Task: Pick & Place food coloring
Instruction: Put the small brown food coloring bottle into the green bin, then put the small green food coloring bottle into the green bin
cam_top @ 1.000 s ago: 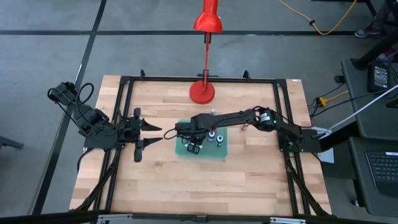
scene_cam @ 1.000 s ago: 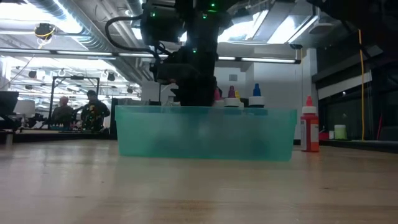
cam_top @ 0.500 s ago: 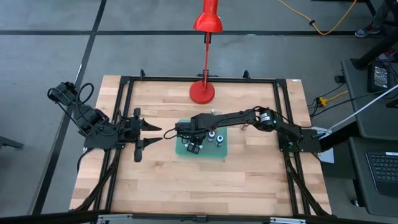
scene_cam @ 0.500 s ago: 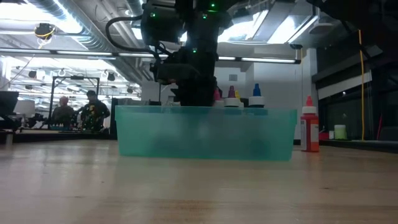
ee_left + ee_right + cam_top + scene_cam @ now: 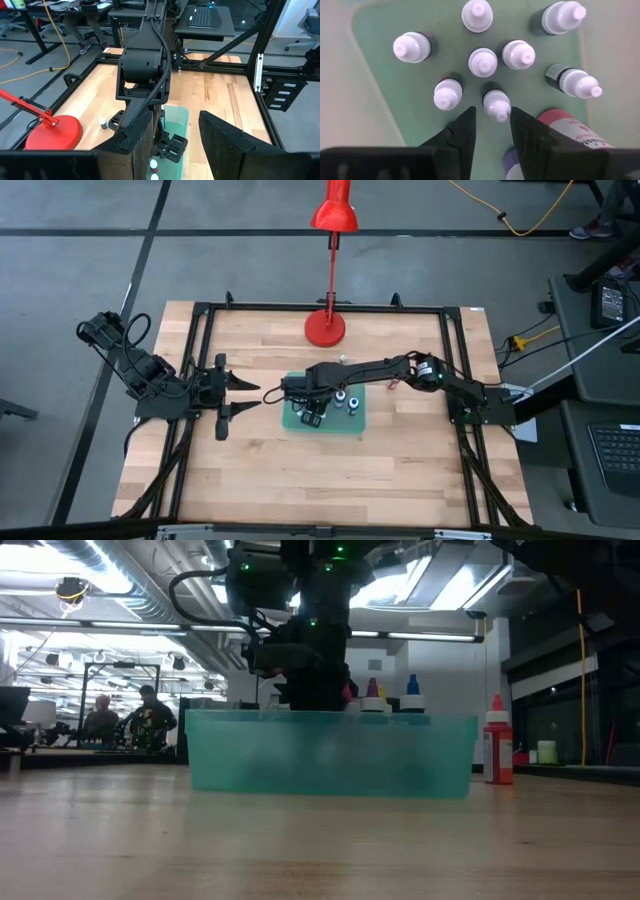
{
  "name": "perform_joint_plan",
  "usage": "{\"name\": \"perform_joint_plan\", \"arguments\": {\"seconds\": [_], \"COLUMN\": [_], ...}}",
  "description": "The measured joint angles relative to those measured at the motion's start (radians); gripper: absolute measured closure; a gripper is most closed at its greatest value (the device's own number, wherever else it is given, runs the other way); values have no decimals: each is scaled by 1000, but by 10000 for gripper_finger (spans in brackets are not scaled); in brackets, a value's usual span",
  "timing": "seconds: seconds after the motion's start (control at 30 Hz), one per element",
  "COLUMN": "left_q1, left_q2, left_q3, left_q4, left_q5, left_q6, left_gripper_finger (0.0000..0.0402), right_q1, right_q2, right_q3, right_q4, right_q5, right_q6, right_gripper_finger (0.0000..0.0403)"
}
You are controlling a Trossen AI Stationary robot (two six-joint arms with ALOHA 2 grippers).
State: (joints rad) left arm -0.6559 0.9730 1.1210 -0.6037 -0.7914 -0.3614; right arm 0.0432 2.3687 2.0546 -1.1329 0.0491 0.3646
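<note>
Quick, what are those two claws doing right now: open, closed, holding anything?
Left gripper: open, holding nothing, parked beside the green tray.
Right gripper: open, empty, just over a white-capped bottle in the tray.

Grey floor [image 5: 80, 240], red lamp [image 5: 330, 220], ceiling lights [image 5: 60, 588]

Eight white-capped food coloring bottles [image 5: 483, 62] stand in one green bin [image 5: 385, 80], by one pink-labelled bottle [image 5: 570, 131].

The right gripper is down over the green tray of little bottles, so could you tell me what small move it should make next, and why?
Probably a straight lift. The right gripper is open above the green tray, with a white-capped bottle standing just beyond its fingertips among the other food coloring bottles. That bottle looks released, so rising vertically should avoid knocking its close neighbours. The left gripper waits beside the tray.
</note>
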Motion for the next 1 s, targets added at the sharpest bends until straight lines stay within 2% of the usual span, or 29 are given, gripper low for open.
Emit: {"name": "perform_joint_plan", "arguments": {"seconds": [0.27, 0.47, 0.73, 1.0], "left_q1": [0, 0, 7, 116], "left_q2": [0, 0, 0, 0], "left_q3": [0, 0, 0, 0], "left_q4": [0, 0, -13, -97], "left_q5": [0, 0, 0, -3], "left_q6": [0, 0, 40, 71], "left_gripper_finger": [245, 245, 245, 245], "right_q1": [0, 13, 81, 65], "right_q2": [3, -2, -128, -146], "right_q3": [156, 302, 263, 262], "right_q4": [-143, -265, -286, -307], "right_q5": [6, 82, 264, 273], "right_q6": [-4, -6, 9, -11], "right_gripper_finger": [279, 279, 279, 279]}}
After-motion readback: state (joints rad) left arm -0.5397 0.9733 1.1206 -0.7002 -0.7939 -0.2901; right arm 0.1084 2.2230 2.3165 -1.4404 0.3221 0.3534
